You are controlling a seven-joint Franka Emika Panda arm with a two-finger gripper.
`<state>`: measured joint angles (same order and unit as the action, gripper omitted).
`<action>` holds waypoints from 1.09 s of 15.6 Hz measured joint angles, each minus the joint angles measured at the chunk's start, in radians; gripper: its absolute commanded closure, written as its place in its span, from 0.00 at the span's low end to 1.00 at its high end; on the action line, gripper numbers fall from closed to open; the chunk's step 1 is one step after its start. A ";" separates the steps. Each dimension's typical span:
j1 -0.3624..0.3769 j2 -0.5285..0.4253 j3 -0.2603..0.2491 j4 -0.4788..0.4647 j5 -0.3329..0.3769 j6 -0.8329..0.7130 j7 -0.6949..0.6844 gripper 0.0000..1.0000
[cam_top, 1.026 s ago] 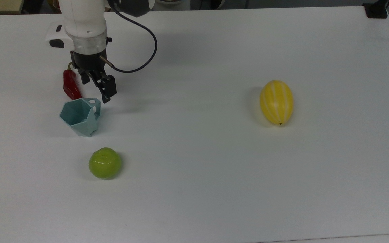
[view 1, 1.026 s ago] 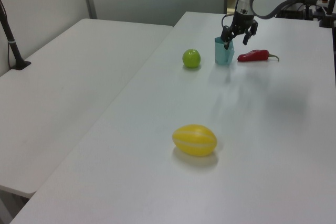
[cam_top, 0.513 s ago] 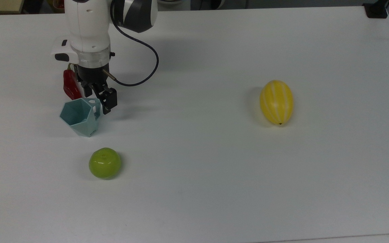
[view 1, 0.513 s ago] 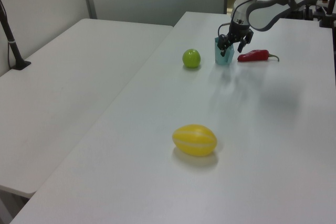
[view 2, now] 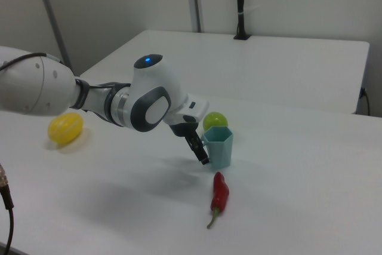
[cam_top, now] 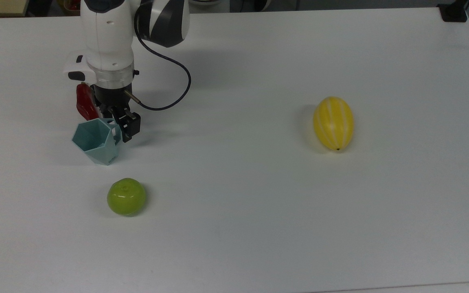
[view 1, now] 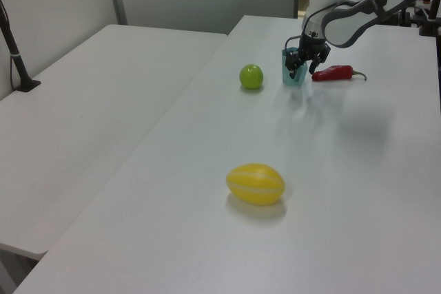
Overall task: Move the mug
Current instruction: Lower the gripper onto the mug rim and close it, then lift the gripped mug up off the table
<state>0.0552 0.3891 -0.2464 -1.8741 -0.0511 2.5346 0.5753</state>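
The mug [cam_top: 95, 140], pale teal, faceted, hexagonal-rimmed, stands upright with the spread-fingered hand [cam_top: 121, 122] straddling its angular handle.

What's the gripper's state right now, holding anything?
Gripper: open, holding nothing; its fingers straddle the handle side of the mug, which stands on the table.

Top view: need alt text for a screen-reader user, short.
A white robot arm's black gripper is lowered at the handle side of a small pale teal faceted mug standing upright on a white table. A red chili pepper lies just behind the mug, a green round fruit in front, and a yellow striped melon far toward the top view's right.
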 measured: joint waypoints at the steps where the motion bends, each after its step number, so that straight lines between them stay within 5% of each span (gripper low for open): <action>1: 0.000 0.004 0.000 0.000 -0.009 0.002 0.000 0.45; 7: 0.000 0.028 0.000 0.000 -0.034 0.040 0.000 0.57; 17: 0.000 0.032 0.000 0.003 -0.045 0.043 0.000 0.96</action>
<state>0.0553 0.4211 -0.2464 -1.8715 -0.0957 2.5780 0.5753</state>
